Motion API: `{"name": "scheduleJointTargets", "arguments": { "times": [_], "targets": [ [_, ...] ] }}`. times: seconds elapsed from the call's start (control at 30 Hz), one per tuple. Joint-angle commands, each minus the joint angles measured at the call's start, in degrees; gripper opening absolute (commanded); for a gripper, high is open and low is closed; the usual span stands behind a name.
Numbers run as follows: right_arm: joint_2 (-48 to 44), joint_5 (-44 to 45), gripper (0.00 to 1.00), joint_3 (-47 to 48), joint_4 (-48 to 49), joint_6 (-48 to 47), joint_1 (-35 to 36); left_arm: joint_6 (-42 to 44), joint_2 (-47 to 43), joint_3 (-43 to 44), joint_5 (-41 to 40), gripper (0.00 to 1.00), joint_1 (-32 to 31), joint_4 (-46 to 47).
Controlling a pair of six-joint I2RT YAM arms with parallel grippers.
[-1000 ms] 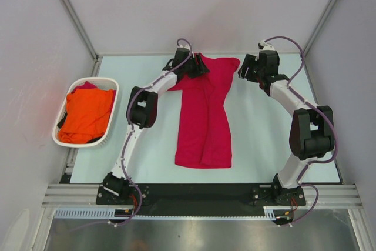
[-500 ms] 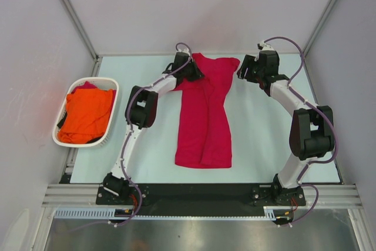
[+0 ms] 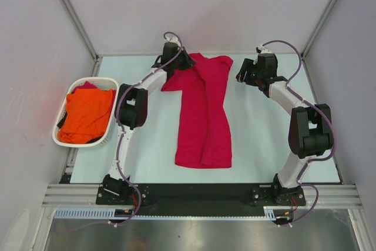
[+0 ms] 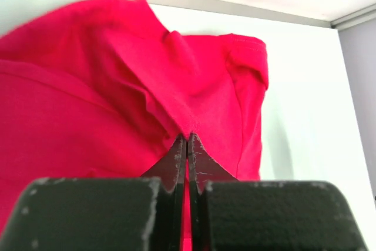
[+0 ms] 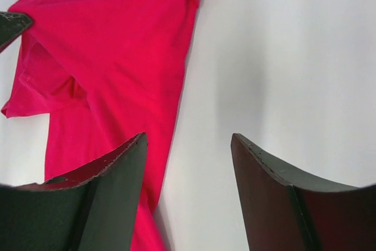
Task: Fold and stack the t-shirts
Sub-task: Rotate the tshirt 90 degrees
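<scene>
**Red shirt** [image 3: 202, 116]: lies lengthwise at centre of surface [image 3: 264, 139], folded narrow, hem toward arm bases, collar end near far edge.

**Left gripper** [image 4: 187, 140]: jaws pressed together, pinching raised ridge of red cloth at far left part of shirt.

**Right gripper** [image 5: 188, 145]: jaws apart, holding nothing, over bare surface just right of shirt's far end. Shirt edge runs under one jaw in wrist view.

**Orange shirt** [image 3: 87, 116]: crumpled in white basket [image 3: 115, 107] at left edge of surface, well apart from red shirt.
</scene>
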Motion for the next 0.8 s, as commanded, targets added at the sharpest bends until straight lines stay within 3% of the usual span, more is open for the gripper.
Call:
{"name": "scheduleJointTargets", "arguments": {
  "times": [0.0, 0.1, 0.13, 0.17, 0.2, 0.27, 0.3, 0.4, 0.63, 0.77],
  "targets": [
    [1.0, -1.0, 0.64, 0.0, 1.8, 0.5, -0.1, 2.7, -3.3, -0.3, -1.3, 0.0, 0.6, 0.8],
    [1.0, -1.2, 0.64, 0.2, 1.8, 0.5, 0.0, 2.5, -2.3, 0.1, -0.8, 0.0, 0.9, -0.4],
    [1.2, -1.3, 0.64, 0.3, 1.7, 0.5, 0.0, 2.6, -1.9, 0.5, -0.1, 0.13, 1.0, -0.4],
    [1.1, -1.4, 0.64, 0.4, 1.6, 0.4, 0.0, 2.5, -1.1, 1.0, 0.2, 0.2, 1.1, -0.4],
    [1.2, -1.4, 0.64, 0.6, 1.5, 0.4, 0.0, 2.4, -0.8, 1.4, 0.2, 0.35, 1.2, -2.9],
    [1.3, -1.4, 0.64, 0.6, 1.4, 0.4, 0.0, 2.4, -0.5, 1.7, -0.2, 0.45, 1.3, -3.7],
    [1.3, -1.3, 0.64, 0.6, 1.4, 0.4, 0.0, 2.4, -0.7, 1.6, -0.4, 0.56, 1.3, -4.4],
    [1.4, -1.4, 0.64, 0.6, 1.3, 0.4, 0.0, 2.3, -1.3, 1.0, -1.3, 0.67, 1.6, -5.6],
    [1.7, -1.8, 0.63, -0.1, 1.4, 0.8, 0.2, 1.9, -4.2, -3.0, -2.8, 0.8, 2.0, 1.1],
    [2.0, -1.9, 0.63, -0.1, 1.3, 0.8, 0.3, 1.5, 0.3, 4.3, -3.2, 0.83, 2.1, -2.0]
  ]
}}
